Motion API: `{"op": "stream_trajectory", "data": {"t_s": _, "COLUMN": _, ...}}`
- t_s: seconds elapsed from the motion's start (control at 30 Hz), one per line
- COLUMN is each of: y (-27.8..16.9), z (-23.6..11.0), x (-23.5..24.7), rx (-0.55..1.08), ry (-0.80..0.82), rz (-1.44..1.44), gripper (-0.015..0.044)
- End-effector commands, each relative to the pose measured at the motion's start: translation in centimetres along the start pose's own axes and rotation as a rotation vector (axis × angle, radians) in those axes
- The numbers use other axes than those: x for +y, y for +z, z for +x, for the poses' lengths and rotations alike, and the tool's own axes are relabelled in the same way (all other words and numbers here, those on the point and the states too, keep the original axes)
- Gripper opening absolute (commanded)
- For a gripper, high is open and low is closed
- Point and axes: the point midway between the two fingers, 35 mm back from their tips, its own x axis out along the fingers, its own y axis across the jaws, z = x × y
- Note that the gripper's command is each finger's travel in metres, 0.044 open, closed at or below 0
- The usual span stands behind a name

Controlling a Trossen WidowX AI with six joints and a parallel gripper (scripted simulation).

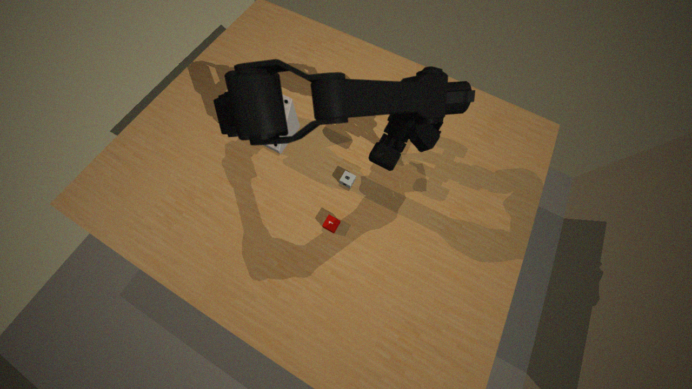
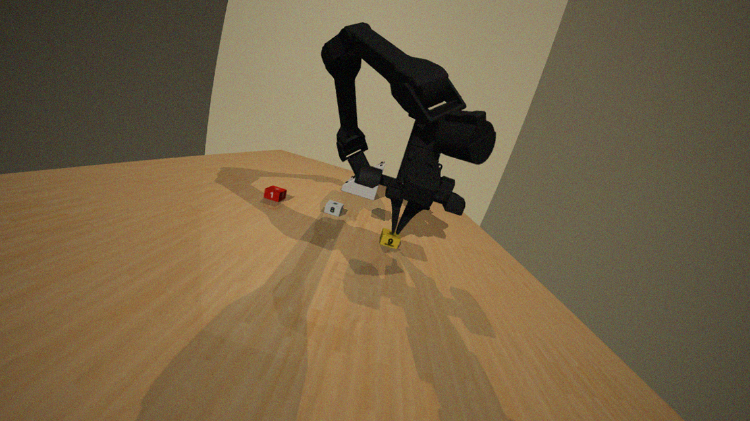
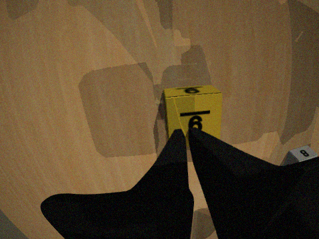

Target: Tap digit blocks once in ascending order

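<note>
Nearest in the exterior view sits the yellow block [image 2: 389,239], marked 9, with the gripper [image 2: 396,232] poised at its top, fingers drawn together to a point with nothing between them. Farther back and to the left rests the grey block [image 2: 333,207], marked 8, and left of it, well apart, the red block [image 2: 274,192], marked 1. From above, the arm [image 1: 367,96] hides the yellow block. Broad shadows cross the wooden table [image 2: 122,310]. Plain walls stand behind it.
</note>
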Motion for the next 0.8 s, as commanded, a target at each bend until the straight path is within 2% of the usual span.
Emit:
{"op": "stream_trajectory", "data": {"t_s": 0.0, "y": -0.1, "z": 0.4, "x": 0.0, "rx": -0.002, "ry": -0.006, "rz": -0.008, "gripper": 0.0020}}
{"op": "stream_trajectory", "data": {"t_s": 0.1, "y": -0.1, "z": 0.4, "x": 0.0, "rx": -0.002, "ry": -0.006, "rz": -0.008, "gripper": 0.0020}}
{"op": "stream_trajectory", "data": {"t_s": 0.23, "y": -0.1, "z": -2.6, "x": 0.0, "rx": -0.001, "ry": -0.005, "rz": -0.008, "gripper": 0.0020}}
{"op": "stream_trajectory", "data": {"t_s": 0.4, "y": -0.1, "z": -2.6, "x": 0.0, "rx": -0.001, "ry": -0.005, "rz": -0.008, "gripper": 0.0020}}
{"op": "stream_trajectory", "data": {"t_s": 0.5, "y": -1.4, "z": -4.0, "x": 1.9, "rx": -0.002, "ry": 0.006, "rz": -0.011, "gripper": 0.0099}}
{"op": "stream_trajectory", "data": {"t_s": 0.77, "y": -9.8, "z": -10.5, "x": 9.3, "rx": 0.004, "ry": 0.009, "rz": -0.013, "gripper": 0.0309}}
